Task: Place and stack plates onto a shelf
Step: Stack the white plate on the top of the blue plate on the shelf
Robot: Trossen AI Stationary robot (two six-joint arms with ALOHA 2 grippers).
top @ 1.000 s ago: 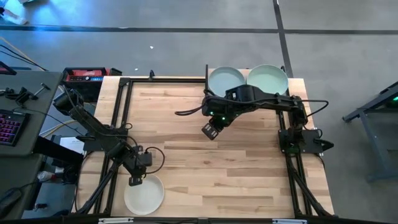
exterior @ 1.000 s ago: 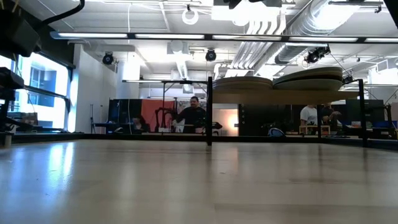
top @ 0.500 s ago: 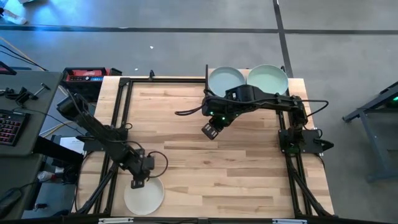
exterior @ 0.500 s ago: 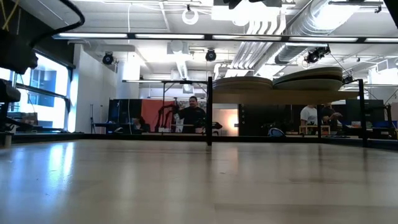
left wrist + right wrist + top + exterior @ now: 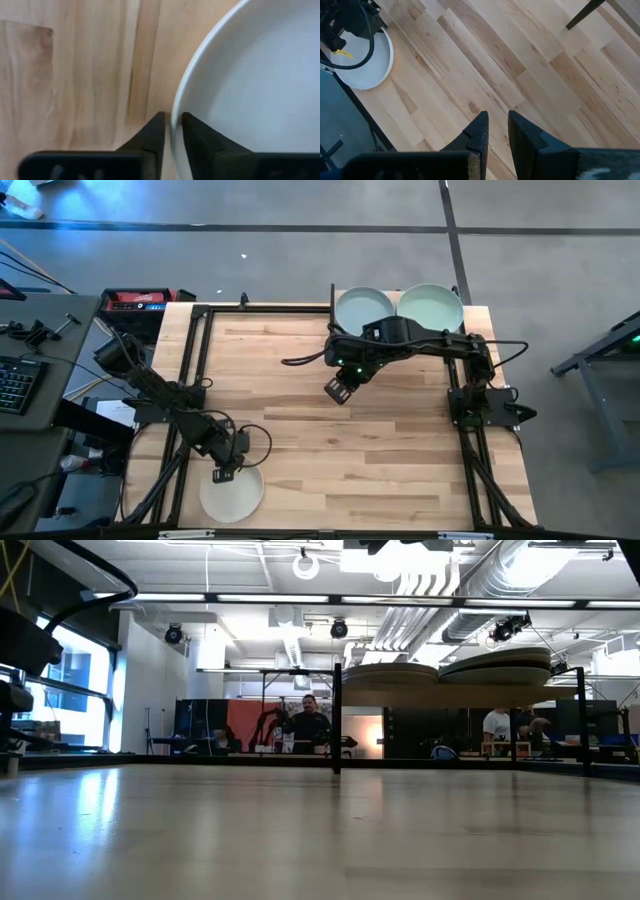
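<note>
A pale white plate lies flat on the table near its near-left corner; it also shows in the right wrist view. My left gripper stands over the plate's far rim, closing on it. On the raised shelf at the far right rest a light blue plate and a mint green plate, side by side. My right gripper hangs above the table's middle, just nearer than the shelf, slightly open and holding nothing. My left gripper is closing on the pale white plate's far rim, not yet pinching it, one finger outside the plate and the other inside the bowl. The fingers come from above, pointing down. The plate lies flat on the table.
The shelf's thin black posts stand at the far right. Black frame rails run along the table's left and right sides. Bare wood spreads between the white plate and the shelf. People stand in the room beyond the table.
My left gripper has moved a little toward the table's near edge and down, onto the white plate's far rim. The plate lies where it was.
</note>
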